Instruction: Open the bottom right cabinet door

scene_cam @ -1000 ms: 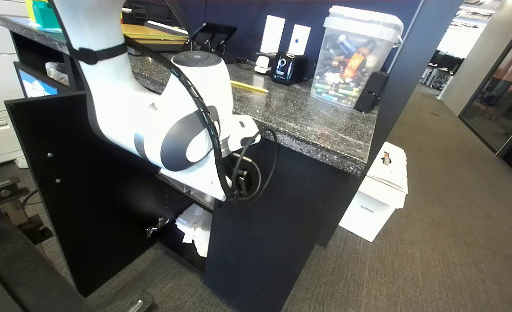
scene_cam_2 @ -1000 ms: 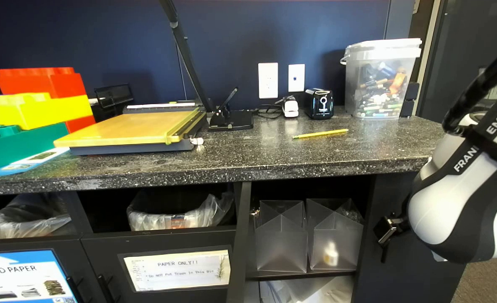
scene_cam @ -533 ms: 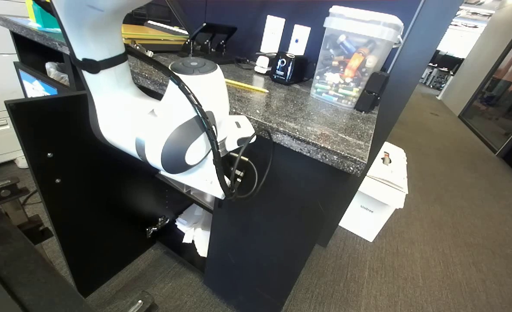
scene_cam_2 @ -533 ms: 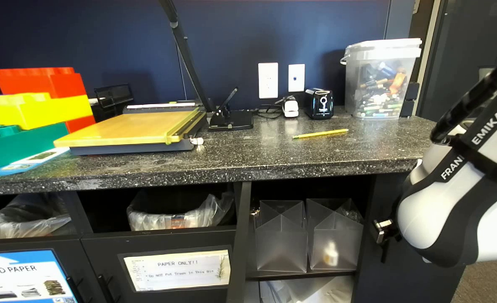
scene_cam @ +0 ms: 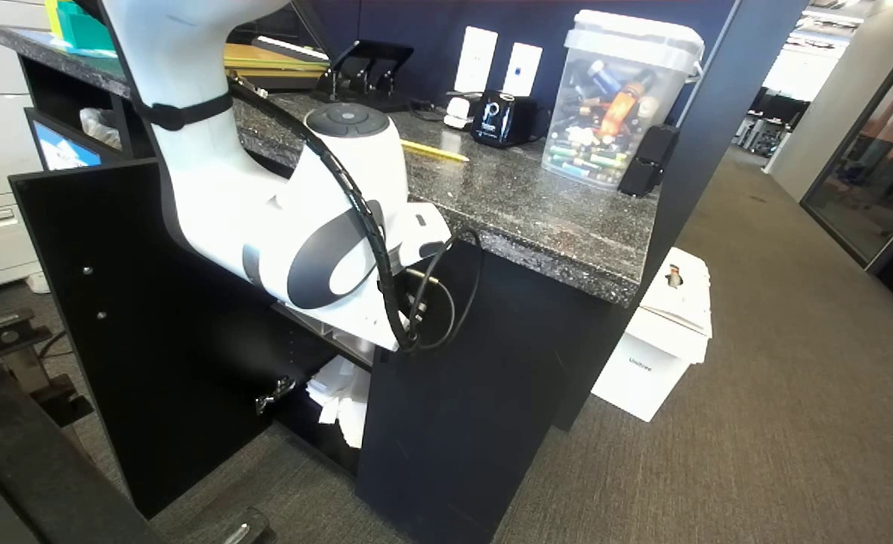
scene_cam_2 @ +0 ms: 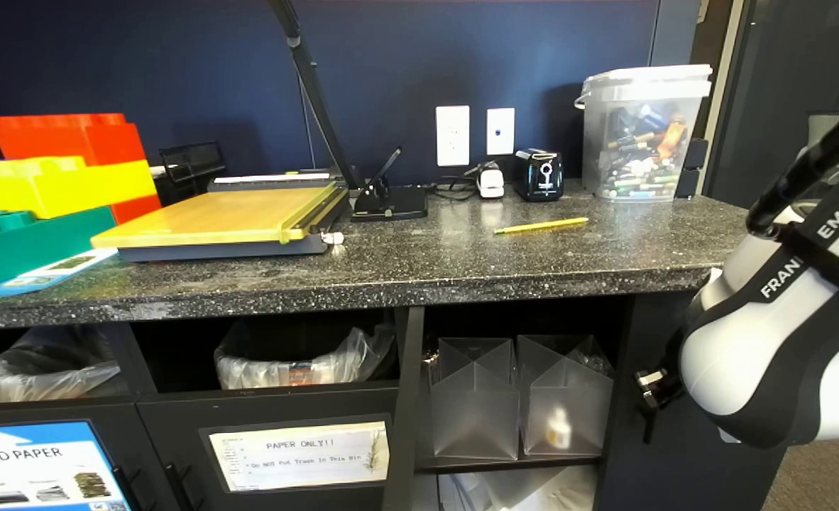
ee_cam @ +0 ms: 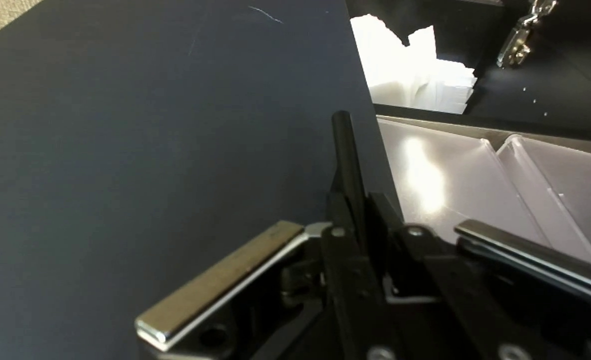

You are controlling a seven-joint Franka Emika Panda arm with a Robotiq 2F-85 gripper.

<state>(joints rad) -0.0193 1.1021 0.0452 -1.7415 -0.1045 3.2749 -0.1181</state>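
- Overall, we see a long, speckled dark-grey stone-look counter (scene_cam_2: 419, 255).
- Below its right end, in both exterior views, we find the flat, matte-black rectangular door (scene_cam: 461, 423), apparently shut.
- We have our black-and-silver, two-fingered pincer (ee_cam: 360, 210) clenched.
- Inside its grip, we see the door's slim, black, rod-shaped handle (ee_cam: 345, 145).

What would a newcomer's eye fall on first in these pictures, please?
Most likely the bright bricks, at the left edge of an exterior view, then the clear tub of colourful items near the right end of the counter. The white robot arm also stands out before the dark cabinet door; in the wrist view, its gripper seems closed on the door's black handle.
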